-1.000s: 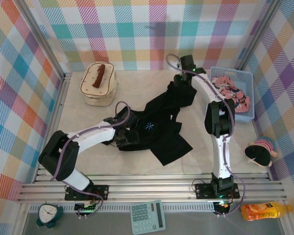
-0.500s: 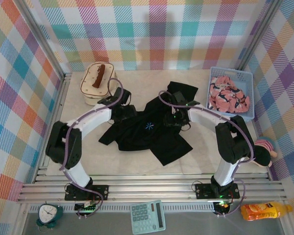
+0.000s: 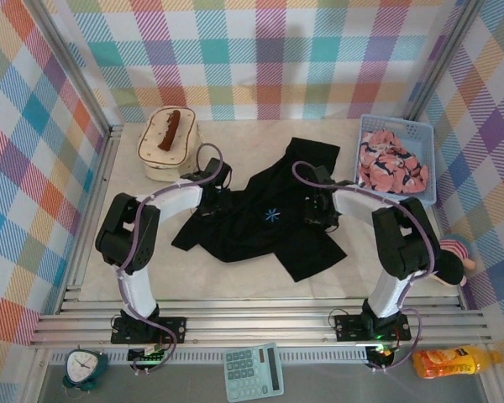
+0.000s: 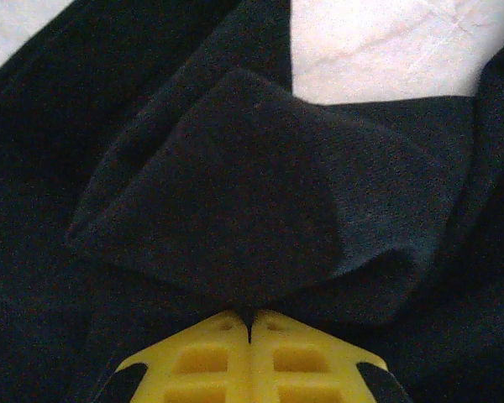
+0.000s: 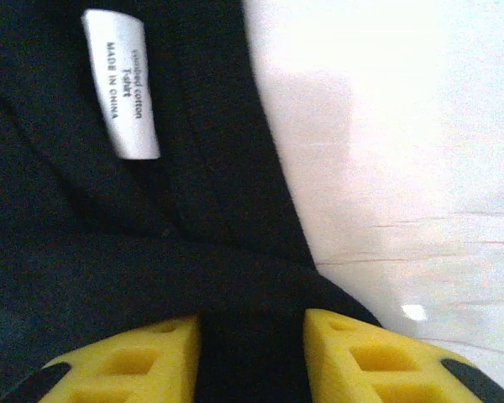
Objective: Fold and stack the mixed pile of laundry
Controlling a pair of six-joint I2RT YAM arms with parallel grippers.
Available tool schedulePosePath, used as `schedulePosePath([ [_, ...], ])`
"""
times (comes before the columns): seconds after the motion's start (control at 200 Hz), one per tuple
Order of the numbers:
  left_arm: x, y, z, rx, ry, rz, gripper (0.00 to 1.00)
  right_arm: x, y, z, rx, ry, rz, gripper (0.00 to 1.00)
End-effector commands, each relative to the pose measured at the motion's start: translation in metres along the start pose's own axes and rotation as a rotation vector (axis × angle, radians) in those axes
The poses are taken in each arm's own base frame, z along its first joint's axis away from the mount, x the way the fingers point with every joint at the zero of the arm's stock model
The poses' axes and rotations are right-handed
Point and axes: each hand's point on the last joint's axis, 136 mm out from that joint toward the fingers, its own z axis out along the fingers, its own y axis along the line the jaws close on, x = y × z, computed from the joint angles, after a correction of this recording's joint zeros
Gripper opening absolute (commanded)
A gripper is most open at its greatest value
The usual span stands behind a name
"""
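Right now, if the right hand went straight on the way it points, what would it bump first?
The black shirt. Its cloth sits between the right hand's fingers, with its white label further ahead, probably off to the left.

I see a large plain black cotton shirt with a small pale-blue star mark, a soft pink garment printed with navy and white shapes, a light-blue plastic mesh basket and pastel rainbow-plaid walls.
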Motion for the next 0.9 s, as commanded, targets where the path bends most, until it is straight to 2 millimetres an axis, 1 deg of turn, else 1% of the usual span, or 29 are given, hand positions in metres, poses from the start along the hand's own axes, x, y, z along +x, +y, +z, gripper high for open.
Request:
schedulePosePath([
  [0.0, -0.031, -0.011, -0.027, -0.008, -0.083, 0.059, 0.0, 0.008, -0.047, -0.006, 0.128, 0.019, 0.042, 0.36],
  [0.105, -0.073, -0.018, -0.055, -0.058, -0.196, 0.126, 0.0, 0.001, -0.062, -0.013, 0.156, -0.003, 0.056, 0.35],
  [0.21, -0.122, -0.025, -0.072, -0.117, -0.296, 0.179, 0.0, -0.004, -0.073, -0.017, 0.177, -0.018, 0.066, 0.34],
  [0.28, -0.161, -0.02, -0.07, -0.187, -0.355, 0.184, 0.0, -0.006, -0.077, -0.019, 0.184, -0.03, 0.073, 0.34],
  [0.355, -0.205, -0.004, -0.066, -0.312, -0.414, 0.171, 0.0, -0.008, -0.08, -0.02, 0.184, -0.038, 0.08, 0.34],
  [0.37, -0.211, 0.001, -0.058, -0.341, -0.407, 0.169, 0.01, -0.008, -0.079, -0.021, 0.181, -0.038, 0.079, 0.34],
  [0.39, -0.223, 0.005, -0.058, -0.363, -0.415, 0.158, 0.12, -0.008, -0.078, -0.021, 0.179, -0.041, 0.079, 0.34],
  [0.43, -0.239, 0.013, -0.051, -0.393, -0.402, 0.133, 0.55, -0.009, -0.077, -0.022, 0.17, -0.044, 0.081, 0.34],
  [0.445, -0.243, 0.016, -0.049, -0.399, -0.395, 0.12, 0.66, -0.01, -0.076, -0.022, 0.162, -0.046, 0.081, 0.34],
  [0.46, -0.246, 0.018, -0.048, -0.401, -0.388, 0.107, 0.71, -0.01, -0.074, -0.022, 0.154, -0.048, 0.081, 0.34],
  [0.465, -0.244, 0.02, -0.043, -0.405, -0.373, 0.106, 0.72, -0.01, -0.074, -0.022, 0.152, -0.048, 0.08, 0.34],
  [0.48, -0.25, 0.019, -0.047, -0.392, -0.38, 0.094, 0.74, -0.011, -0.072, -0.023, 0.143, -0.049, 0.081, 0.34],
  [0.51, -0.254, 0.017, -0.05, -0.366, -0.386, 0.076, 0.84, -0.012, -0.07, -0.024, 0.133, -0.054, 0.084, 0.35],
  [0.515, -0.252, 0.018, -0.048, -0.368, -0.376, 0.077, 0.86, -0.012, -0.07, -0.024, 0.132, -0.055, 0.085, 0.35],
  [0.53, -0.254, 0.016, -0.054, -0.355, -0.385, 0.07, 0.9, -0.013, -0.07, -0.025, 0.129, -0.058, 0.083, 0.35],
  [0.54, -0.255, 0.015, -0.056, -0.351, -0.389, 0.067, 0.96, -0.013, -0.068, -0.026, 0.122, -0.058, 0.082, 0.36],
  [0.555, -0.254, 0.014, -0.058, -0.343, -0.392, 0.067, 1.0, -0.015, -0.066, -0.027, 0.111, -0.063, 0.079, 0.36],
  [0.65, -0.243, 0.001, -0.074, -0.275, -0.353, 0.077, 1.0, -0.019, -0.058, -0.033, 0.062, -0.076, 0.064, 0.41],
  [0.665, -0.238, -0.001, -0.07, -0.266, -0.331, 0.085, 1.0, -0.019, -0.056, -0.034, 0.054, -0.078, 0.06, 0.42],
  [0.695, -0.23, -0.009, -0.078, -0.236, -0.321, 0.102, 1.0, -0.021, -0.054, -0.037, 0.045, -0.081, 0.056, 0.42],
  [0.705, -0.231, -0.014, -0.085, -0.217, -0.337, 0.104, 1.0, -0.021, -0.054, -0.038, 0.044, -0.081, 0.055, 0.42],
  [0.745, -0.214, -0.023, -0.086, -0.169, -0.325, 0.13, 0.99, -0.022, -0.052, -0.041, 0.037, -0.084, 0.05, 0.43],
  [0.75, -0.21, -0.024, -0.082, -0.166, -0.312, 0.136, 0.98, -0.023, -0.052, -0.042, 0.036, -0.086, 0.049, 0.43],
  [0.775, -0.201, -0.033, -0.09, -0.114, -0.33, 0.147, 0.98, -0.023, -0.051, -0.045, 0.029, -0.089, 0.044, 0.43],
  [0.78, -0.198, -0.034, -0.087, -0.108, -0.326, 0.147, 0.98, -0.023, -0.05, -0.045, 0.028, -0.09, 0.043, 0.43],
  [0.79, -0.197, -0.038, -0.096, -0.084, -0.344, 0.147, 0.97, -0.024, -0.05, -0.045, 0.026, -0.09, 0.043, 0.43],
  [0.83, -0.174, -0.045, -0.095, -0.02, -0.334, 0.147, 0.96, -0.024, -0.047, -0.049, 0.007, -0.094, 0.035, 0.43],
  [0.835, -0.174, -0.047, -0.1, -0.006, -0.345, 0.145, 0.96, -0.025, -0.046, -0.05, 0.004, -0.095, 0.034, 0.43],
  [0.895, -0.143, -0.049, -0.098, 0.068, -0.316, 0.118, 0.95, -0.026, -0.037, -0.054, -0.043, -0.1, 0.02, 0.43],
])
